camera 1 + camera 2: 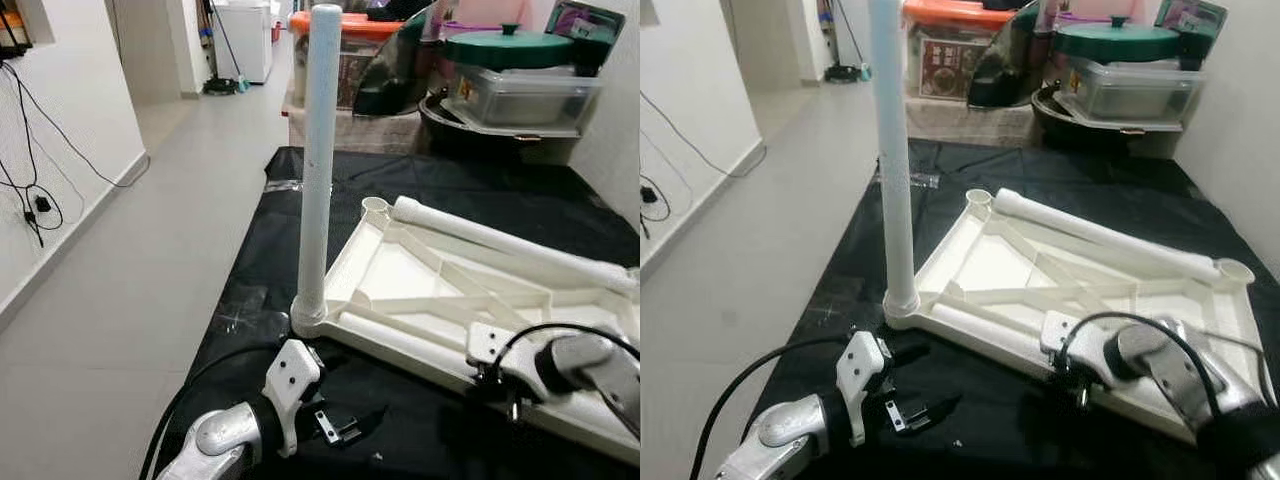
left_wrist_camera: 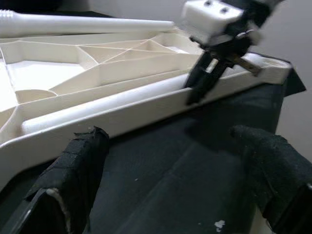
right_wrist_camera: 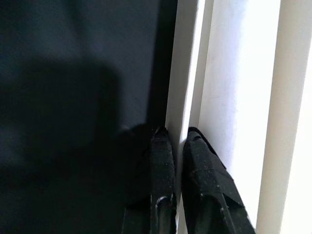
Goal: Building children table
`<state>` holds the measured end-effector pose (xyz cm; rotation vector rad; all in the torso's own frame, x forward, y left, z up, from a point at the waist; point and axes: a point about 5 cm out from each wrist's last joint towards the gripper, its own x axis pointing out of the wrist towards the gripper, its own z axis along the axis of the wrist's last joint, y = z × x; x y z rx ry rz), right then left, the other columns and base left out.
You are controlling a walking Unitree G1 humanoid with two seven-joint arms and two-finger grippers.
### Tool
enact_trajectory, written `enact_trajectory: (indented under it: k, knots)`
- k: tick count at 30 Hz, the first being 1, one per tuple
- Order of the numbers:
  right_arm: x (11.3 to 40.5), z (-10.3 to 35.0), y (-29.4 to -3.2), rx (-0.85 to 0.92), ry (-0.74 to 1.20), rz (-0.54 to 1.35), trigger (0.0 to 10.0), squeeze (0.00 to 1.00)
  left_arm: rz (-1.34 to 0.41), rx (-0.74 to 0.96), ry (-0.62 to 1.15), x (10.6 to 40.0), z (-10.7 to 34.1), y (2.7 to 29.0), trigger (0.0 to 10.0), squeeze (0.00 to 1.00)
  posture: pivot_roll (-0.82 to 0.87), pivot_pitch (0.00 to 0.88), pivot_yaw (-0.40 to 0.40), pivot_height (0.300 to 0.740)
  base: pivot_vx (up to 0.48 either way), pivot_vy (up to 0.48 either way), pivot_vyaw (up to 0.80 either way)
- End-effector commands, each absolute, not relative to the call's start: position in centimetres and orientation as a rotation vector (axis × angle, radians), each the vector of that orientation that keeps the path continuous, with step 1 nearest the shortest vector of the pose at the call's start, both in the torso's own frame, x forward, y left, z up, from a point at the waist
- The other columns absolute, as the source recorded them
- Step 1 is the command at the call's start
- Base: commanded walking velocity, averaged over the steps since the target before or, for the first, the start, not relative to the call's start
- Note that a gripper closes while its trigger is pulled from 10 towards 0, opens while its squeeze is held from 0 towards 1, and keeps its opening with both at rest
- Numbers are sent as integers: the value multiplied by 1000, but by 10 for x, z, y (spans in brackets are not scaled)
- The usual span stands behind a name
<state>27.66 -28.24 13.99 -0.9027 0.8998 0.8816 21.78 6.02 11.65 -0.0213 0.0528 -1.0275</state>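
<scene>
Upturned white plastic tabletop (image 1: 400, 270), ribbed underside facing up, lying on a black sheet (image 1: 400, 430) spread over a table. One white table leg (image 1: 318, 160) standing upright in the corner socket nearest the robot's left. A second leg (image 1: 500, 240) lying loose along the far long edge of the tabletop, beside an empty round socket (image 1: 375, 208). A third leg (image 1: 400, 340) lying inside the tray along the near long edge.

Right gripper (image 3: 175, 141) at the near rim of the tabletop, towards the robot's right: fingers drawn narrow, one black finger (image 3: 161, 161) on the outside of the thin white rim and the other on the inside, pinching that rim between them. Silver right arm reaching in from the lower right, black cable looping over the wrist.

Left gripper (image 2: 170, 165) low over the black sheet, just short of the near rim and apart from it, well below the upright leg: fingers spread wide, holding nothing. Silver left arm coming in from the lower left.

Behind the sheet, stacked storage boxes (image 1: 520, 95), an orange-lidded bin (image 1: 345, 30) and a green round lid (image 1: 510, 45) against the wall. Black cables (image 1: 35, 200) trailing down the white wall on the left.
</scene>
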Motion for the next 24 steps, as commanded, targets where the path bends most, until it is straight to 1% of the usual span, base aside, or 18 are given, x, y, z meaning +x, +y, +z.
enact_trajectory:
  k: [1,3,5,6,7,8,10,13,14,15,16,19,20,21,22,23,24]
  knots:
    - [278,142,-309,-1018,982,759,0,0,-1020,-7,59,218,114,61,10000,0,152,0,-93,740,0,0,0]
    - [280,142,-320,-1066,1027,734,0,0,-1019,-6,58,217,114,61,10000,0,152,0,-93,740,0,0,0]
    - [280,142,-320,-1066,1027,734,0,0,-1019,-6,58,217,114,61,10000,0,152,0,-93,740,0,0,0]
    - [280,142,-327,-1090,1062,715,0,0,-1017,-6,58,217,114,61,10000,0,155,0,-95,740,0,0,0]
    - [280,142,-327,-1090,1062,715,0,0,-1017,-6,58,217,114,61,10000,0,155,0,-95,740,0,0,0]
    - [279,141,-333,-1112,1094,707,0,0,-1015,-6,58,217,114,61,10000,0,155,0,-95,740,0,0,0]
    - [277,139,-343,-1150,1141,689,10000,0,-1011,-5,58,218,114,61,10000,0,157,0,-99,740,0,0,0]
    - [275,138,-346,-1161,1164,704,10000,0,-1010,-5,58,218,113,61,10000,0,157,0,-99,740,0,0,0]
    - [275,139,-348,-1185,1170,719,10000,565,-1010,-5,58,218,113,61,10000,0,155,0,-96,740,0,0,0]
    - [275,139,-348,-1185,1170,719,10000,565,-1010,-5,58,218,113,61,10000,0,155,0,-96,740,0,0,0]
    - [276,140,-349,-1198,1169,740,10000,1000,-1011,-5,59,218,113,61,10000,0,155,0,-96,740,0,0,0]
    - [278,143,-347,-1180,1136,771,10000,1000,-1012,-4,59,218,113,61,10000,0,155,0,-96,740,0,0,0]
    - [280,145,-344,-1156,1102,766,10000,800,-1012,-4,59,218,113,61,10000,0,155,0,-96,740,0,0,0]
    - [280,145,-344,-1156,1102,766,10000,800,-1012,-4,59,218,113,61,10000,0,155,0,-96,740,0,0,0]
    - [283,147,-340,-1116,1067,778,10000,114,-1011,-4,59,218,113,61,10000,0,152,0,-91,740,0,0,0]
    - [286,154,-331,-1023,993,817,10000,0,-1010,-3,58,219,113,61,10000,0,153,0,-90,740,0,0,0]
    - [286,154,-331,-1023,993,817,10000,0,-1010,-3,58,219,113,61,10000,0,153,0,-90,740,0,0,0]
